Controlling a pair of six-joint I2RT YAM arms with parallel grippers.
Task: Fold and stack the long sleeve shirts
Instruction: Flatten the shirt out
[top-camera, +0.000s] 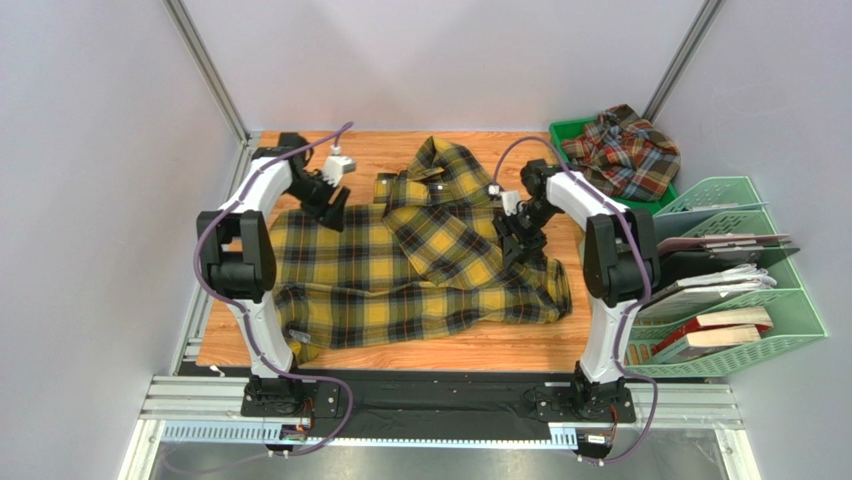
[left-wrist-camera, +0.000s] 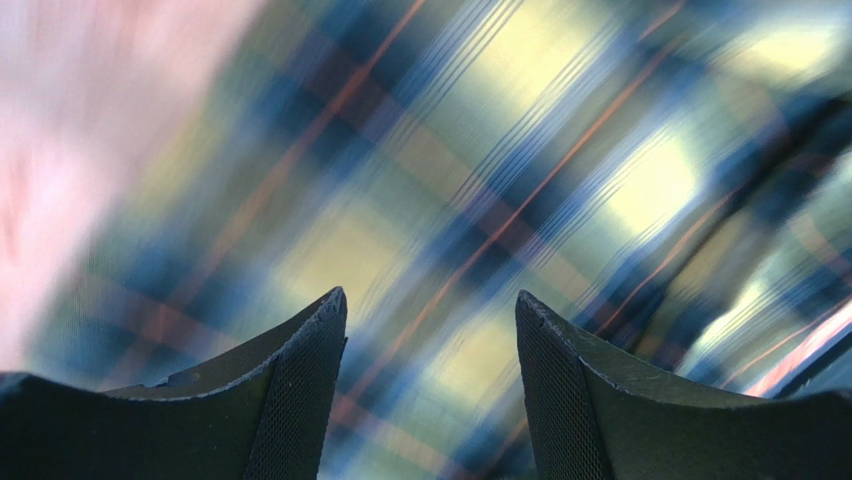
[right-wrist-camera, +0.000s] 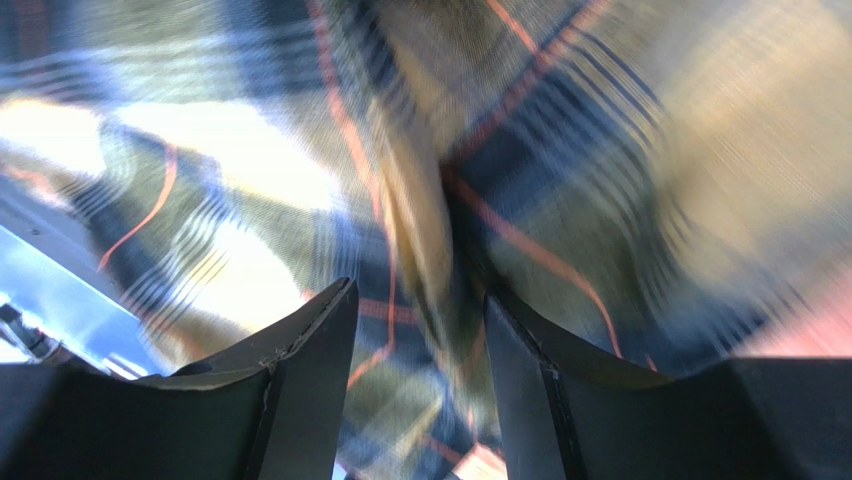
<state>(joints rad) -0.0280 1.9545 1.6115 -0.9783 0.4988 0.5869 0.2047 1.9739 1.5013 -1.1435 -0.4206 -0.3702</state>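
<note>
I see the yellow shirt spread on the counter, left fingers and right fingers both parted close over its cloth, the rust-red shirt crumpled in the green tray.

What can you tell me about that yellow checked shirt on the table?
The yellow shirt is soft-looking collared flannel, yellow and black check with thin red lines. It lies spread but rumpled on the wooden table, collar towards the right end. The left end effector is over its far edge near the hem and the right end effector is low at its shoulders.
</note>
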